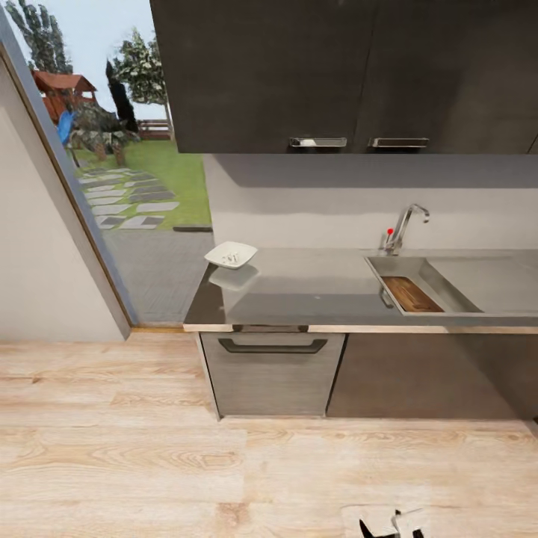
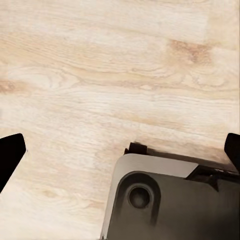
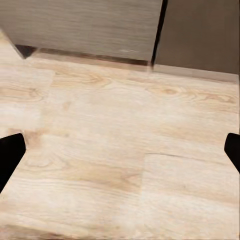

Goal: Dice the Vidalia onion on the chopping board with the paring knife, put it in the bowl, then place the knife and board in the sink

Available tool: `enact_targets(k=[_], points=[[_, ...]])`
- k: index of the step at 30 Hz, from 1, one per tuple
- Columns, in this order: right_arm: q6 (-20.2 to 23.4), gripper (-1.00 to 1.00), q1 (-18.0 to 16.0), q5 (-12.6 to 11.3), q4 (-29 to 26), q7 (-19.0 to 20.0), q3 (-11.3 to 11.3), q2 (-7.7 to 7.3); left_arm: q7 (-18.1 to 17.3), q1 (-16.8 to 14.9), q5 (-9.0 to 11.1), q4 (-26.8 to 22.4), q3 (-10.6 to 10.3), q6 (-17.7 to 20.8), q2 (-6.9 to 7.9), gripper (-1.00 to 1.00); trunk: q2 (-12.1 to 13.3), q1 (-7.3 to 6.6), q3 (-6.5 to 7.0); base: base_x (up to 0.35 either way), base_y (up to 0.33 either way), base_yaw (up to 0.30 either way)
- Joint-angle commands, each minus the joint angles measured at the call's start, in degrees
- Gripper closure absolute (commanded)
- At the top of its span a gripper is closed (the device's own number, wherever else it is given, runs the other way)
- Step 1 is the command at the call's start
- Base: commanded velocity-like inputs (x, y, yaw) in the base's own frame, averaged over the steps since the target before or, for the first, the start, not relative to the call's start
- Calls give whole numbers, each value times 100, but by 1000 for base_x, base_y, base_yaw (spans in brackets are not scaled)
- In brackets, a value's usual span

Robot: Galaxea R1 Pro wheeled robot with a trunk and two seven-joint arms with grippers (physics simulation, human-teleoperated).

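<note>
The robot stood back on the plank floor, facing the counter. Taking the sink as the landmark: the board lay inside its basin, at the end nearest the bowl, tilted along the basin wall. The tap with its red knob rose just behind that same end. The bowl sat on the counter well apart from the sink, at the far corner by the glass opening onto the garden; small white pieces showed in it, too small to make out. The knife could not be made out in the sink. Black upper cabinets hung above the sink and counter, and a grey drawer front with a dark handle stood below the counter, between bowl and sink. Open floor lay between the robot and the counter.

The left wrist view looked straight down on floor boards and a grey part of the robot's base, which the head view barely caught at its lower edge. The left gripper was spread wide, its dark fingertips at the frame's edges, grasping nothing. The right wrist view showed the cabinet fronts meeting the floor; the right gripper was likewise spread and empty.
</note>
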Motion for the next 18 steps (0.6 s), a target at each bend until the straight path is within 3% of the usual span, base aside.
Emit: enact_targets(k=[1, 4, 8, 14, 18], points=[[-247, -100, 156, -6, 1, -187, -89, 141, 35, -3, 21, -19, -55, -27, 39, -100, -11, 4, -10, 0, 0, 0], [-740, -100, 364, -9, 2, -818, -93, 390, 33, -3, 21, -39, -58, -66, 111, -100, -11, 4, -10, 0, 0, 0], [-979, -100, 445, -10, -5, -1297, -103, 477, 31, -3, 21, -44, -66, -94, 153, -100, -11, 4, -10, 0, 0, 0], [-1032, -100, 464, -9, -12, -1447, -110, 494, 34, -3, 21, -40, -69, -108, 178, -100, -11, 4, -10, 0, 0, 0], [-1041, -100, 466, -10, -20, -1479, -116, 495, 26, -1, 21, -25, -69, -189, 291, -100, -11, 4, -10, 0, 0, 0]])
